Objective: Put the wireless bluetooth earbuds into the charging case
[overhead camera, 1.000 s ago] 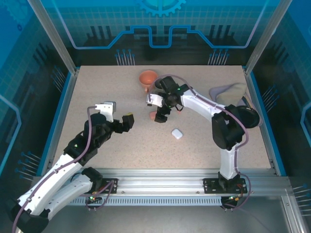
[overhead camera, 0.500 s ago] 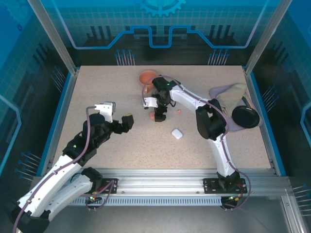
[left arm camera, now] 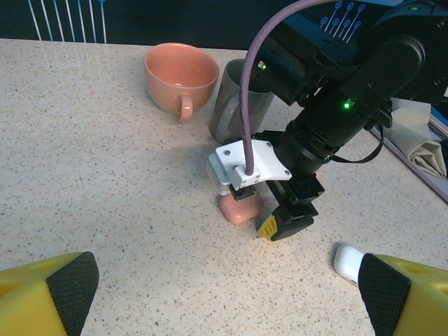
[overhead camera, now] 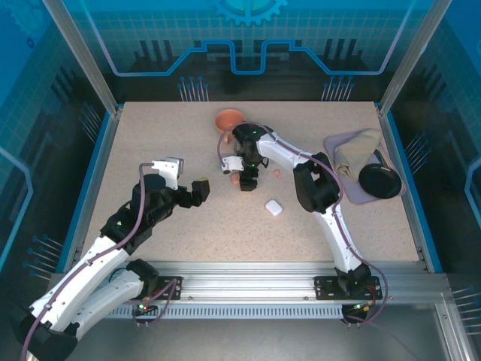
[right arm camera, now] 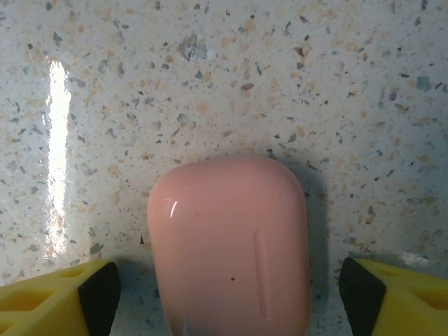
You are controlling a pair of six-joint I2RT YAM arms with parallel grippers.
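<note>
A salmon-pink charging case (right arm camera: 231,245) lies closed on the speckled table, also seen in the top view as the pink case (overhead camera: 237,180) and from the left wrist (left arm camera: 241,208). My right gripper (right arm camera: 227,297) points down over it, open, one fingertip on each side with a gap to the case. A white charging case (overhead camera: 273,207) lies closed to the near right; the left wrist view has it (left arm camera: 348,260) too. One tiny salmon-pink earbud (overhead camera: 276,173) lies right of the right gripper (overhead camera: 245,174). My left gripper (overhead camera: 194,189) hovers open and empty to the left, its midpoint (left arm camera: 224,294) over bare table.
An orange cup (overhead camera: 229,119) and a grey mug (left arm camera: 234,112) stand just behind the right gripper. At the right edge a grey mat (overhead camera: 359,197) carries a folded cloth (overhead camera: 353,144) and a black dish (overhead camera: 378,180). Blue rails border the table.
The right gripper has moved down around the pink case and its jaws have narrowed. The left arm has barely moved.
</note>
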